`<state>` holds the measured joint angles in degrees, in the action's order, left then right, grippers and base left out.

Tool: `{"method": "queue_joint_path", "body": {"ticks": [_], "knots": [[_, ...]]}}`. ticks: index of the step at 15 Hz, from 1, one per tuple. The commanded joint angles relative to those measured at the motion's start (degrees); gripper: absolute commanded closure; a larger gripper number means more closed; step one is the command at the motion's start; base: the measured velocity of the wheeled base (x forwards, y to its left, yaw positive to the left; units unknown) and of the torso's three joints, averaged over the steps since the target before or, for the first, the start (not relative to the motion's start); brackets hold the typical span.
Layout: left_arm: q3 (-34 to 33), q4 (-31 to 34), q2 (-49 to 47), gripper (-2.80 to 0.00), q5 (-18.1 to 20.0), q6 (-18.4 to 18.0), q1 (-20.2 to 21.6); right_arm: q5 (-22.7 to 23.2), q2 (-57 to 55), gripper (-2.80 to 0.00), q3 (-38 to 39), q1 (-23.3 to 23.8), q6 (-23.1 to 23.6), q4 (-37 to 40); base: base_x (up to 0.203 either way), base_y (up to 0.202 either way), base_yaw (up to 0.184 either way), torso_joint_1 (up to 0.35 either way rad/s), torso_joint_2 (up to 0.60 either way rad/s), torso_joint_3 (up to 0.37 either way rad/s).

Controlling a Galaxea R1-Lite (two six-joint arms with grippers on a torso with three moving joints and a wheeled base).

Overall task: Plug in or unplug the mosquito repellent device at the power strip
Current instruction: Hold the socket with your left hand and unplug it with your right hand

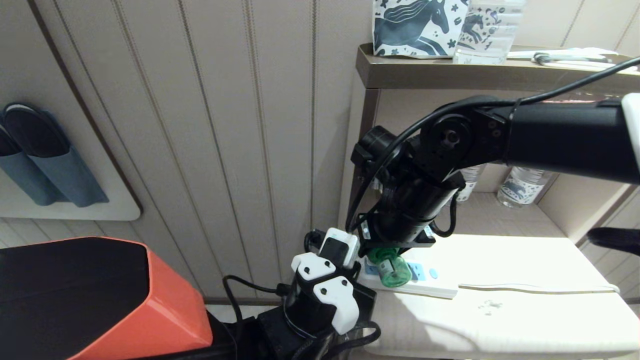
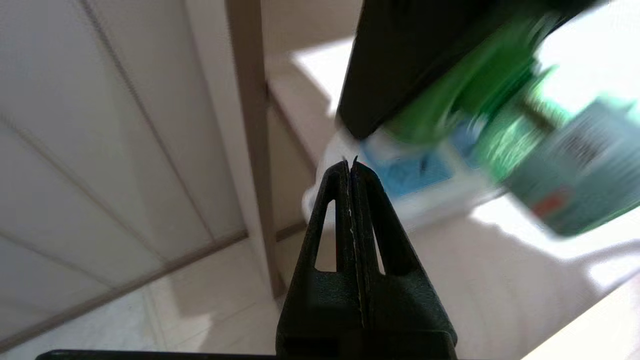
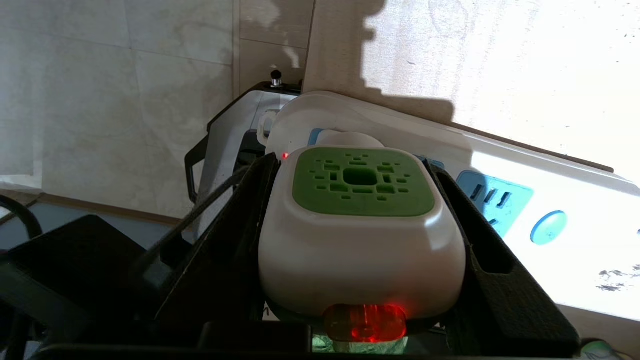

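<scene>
Clamped on the mosquito repellent device [image 3: 361, 227], our right gripper [image 3: 360, 235] has a black finger pressed against each side of the white head, and we can see the green vented panel facing up at us with a red lamp glowing at the head's lower edge. From the head view our right arm reaches in from the right and bends down over the power strip [image 1: 425, 280], which lies along the near-left part of the pale cushioned bench [image 1: 525, 320], its white cord trailing off to the right. We spot the device's green bottle [image 1: 392, 270] poking out under the wrist, right on the strip's left end, beside a light-blue socket face and the small blue button [image 1: 433, 273]. Our left gripper [image 2: 350, 170] sits low, just left of the strip's end, its two black fingers pressed flat together and gripping nothing. Up on the shelf [image 1: 450, 72] we see a horse-patterned paper box or bag [image 1: 415, 27] next to a clear water bottle [image 1: 487, 32].
</scene>
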<state>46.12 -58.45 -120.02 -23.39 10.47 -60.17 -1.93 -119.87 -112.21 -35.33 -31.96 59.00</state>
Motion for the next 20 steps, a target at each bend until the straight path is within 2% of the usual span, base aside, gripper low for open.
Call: {"method": "queue_joint_path", "body": {"ticks": [1, 20], "knots": [[1.54, -0.19, -0.16, 0.0, -0.16, 0.08, 0.02, -0.01, -0.28, 0.0, -0.02, 0.0, -0.12, 0.32, 0.0, 0.0, 0.0, 0.0, 0.0, 0.0], [1.34, -3.25, -6.37, 0.0, 0.01, 0.43, -1.79, -0.1, -0.28, 0.0, -0.11, -0.18, 0.06, -1.35, 0.0, 0.0, 0.0, 0.0, 0.0, 0.0]]}}
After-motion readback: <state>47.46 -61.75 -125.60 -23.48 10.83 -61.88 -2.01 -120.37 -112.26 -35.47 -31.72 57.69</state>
